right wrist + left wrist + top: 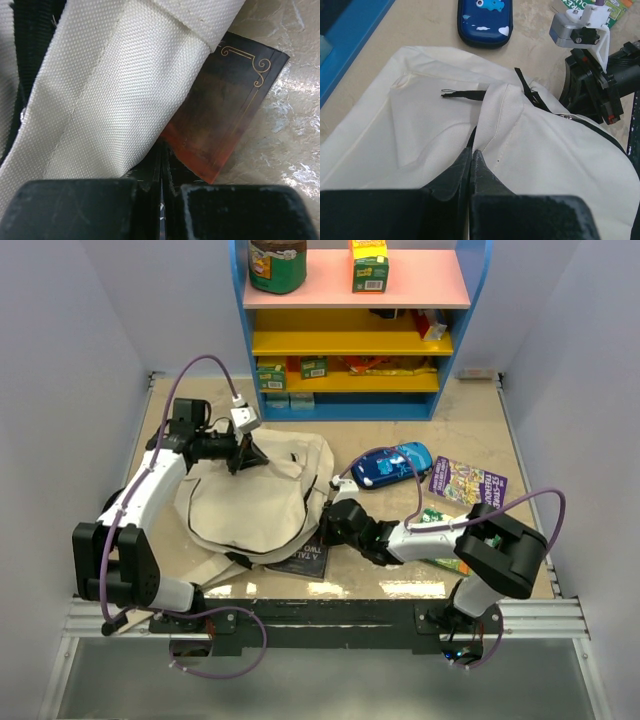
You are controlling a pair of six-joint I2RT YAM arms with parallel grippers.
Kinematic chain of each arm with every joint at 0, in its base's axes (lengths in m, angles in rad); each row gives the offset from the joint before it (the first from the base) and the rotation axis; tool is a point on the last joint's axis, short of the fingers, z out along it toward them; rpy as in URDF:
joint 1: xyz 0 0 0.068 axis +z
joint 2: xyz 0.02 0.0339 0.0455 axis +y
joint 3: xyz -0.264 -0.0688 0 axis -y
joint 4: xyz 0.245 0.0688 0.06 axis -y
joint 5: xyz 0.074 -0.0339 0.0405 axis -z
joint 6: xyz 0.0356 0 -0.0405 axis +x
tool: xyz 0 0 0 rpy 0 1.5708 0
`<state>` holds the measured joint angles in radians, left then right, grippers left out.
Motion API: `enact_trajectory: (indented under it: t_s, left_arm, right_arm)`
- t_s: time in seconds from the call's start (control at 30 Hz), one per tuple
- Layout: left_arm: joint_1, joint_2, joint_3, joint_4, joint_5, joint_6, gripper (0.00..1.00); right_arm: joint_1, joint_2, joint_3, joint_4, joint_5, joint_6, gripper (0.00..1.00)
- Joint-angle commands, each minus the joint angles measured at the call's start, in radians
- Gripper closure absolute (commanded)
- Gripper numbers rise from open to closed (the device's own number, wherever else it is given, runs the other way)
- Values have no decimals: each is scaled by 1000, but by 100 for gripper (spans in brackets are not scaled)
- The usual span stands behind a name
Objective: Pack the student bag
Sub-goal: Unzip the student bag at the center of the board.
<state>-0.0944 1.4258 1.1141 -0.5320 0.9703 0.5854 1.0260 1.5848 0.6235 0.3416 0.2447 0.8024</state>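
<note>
While the left claw (243,453) is clenched on a fold of cream canvas at the far end of the student bag (255,505), the right claw (161,167) is pressed shut; whether anything thin is caught in it I cannot tell. The bag's stitched edge lies directly ahead of its tips and to their left. A dark book (225,100) pokes out from beneath, angling away rightward over the table (295,125). The right arm is nearer and likelier to handle it.
</note>
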Motion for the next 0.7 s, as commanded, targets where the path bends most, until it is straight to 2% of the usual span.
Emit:
enact_trajectory:
  t_s: [0.0, 0.03, 0.07, 0.13, 0.17, 0.27, 0.37, 0.5, 0.67]
  left_arm:
    - [-13, -65, -16, 60, 79, -16, 100]
    - [-14, -74, -26, 60, 68, -9, 100]
    - [-14, -77, -37, 61, 61, 1, 100]
    - [-16, -82, -66, 55, 35, 31, 100]
    - [-16, -84, -83, 53, 31, 37, 100]
    - [-15, -79, -114, 56, 16, 59, 100]
    - [-14, -73, -126, 50, 18, 68, 100]
    - [-14, -73, -126, 49, 28, 65, 100]
    - [-15, -80, -129, 38, 31, 70, 100]
  right_arm:
    - [2, -6, 2, -124, 70, -6, 100]
    - [2, -67, 7, -153, 123, -6, 99]
    - [2, -101, 11, -208, 145, -5, 86]
    - [-3, -229, 9, -243, 183, -6, 70]
    - [-3, -280, -10, -245, 200, -9, 58]
    - [-6, -422, -48, -207, 206, -37, 47]
    - [-15, -468, -70, -135, 170, -83, 42]
    - [-52, -418, -54, -61, 76, -106, 41]
    - [-58, -355, -16, 0, 25, -109, 45]
